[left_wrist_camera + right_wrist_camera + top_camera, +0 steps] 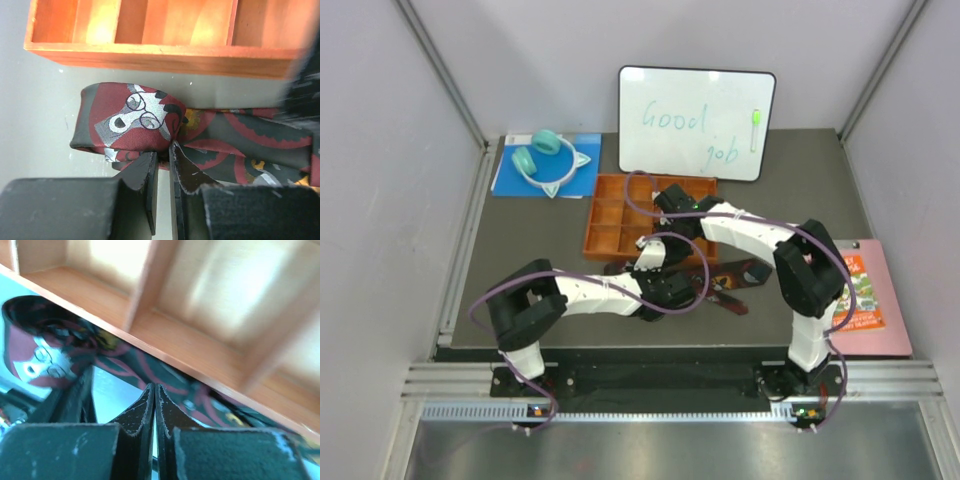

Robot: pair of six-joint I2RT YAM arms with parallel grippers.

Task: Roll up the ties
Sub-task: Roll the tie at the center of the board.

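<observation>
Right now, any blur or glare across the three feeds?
Top external: sharp, evenly lit, whiteboard writing legible. Left wrist: tie crisp, tray floor glary, right edge smeared by something dark. Right wrist: tray blurred and washed out by bright patches, tie soft.

The table holds one maroon patterned necktie point(735, 275) at centre, one orange compartment tray point(610, 215), one whiteboard point(695, 120) at twelve o'clock carrying one green marker point(755, 122), one teal cat-ear headset point(545, 155) on one blue folder point(510, 178) at ten o'clock, and one pink booklet point(875, 300) at four o'clock.
</observation>
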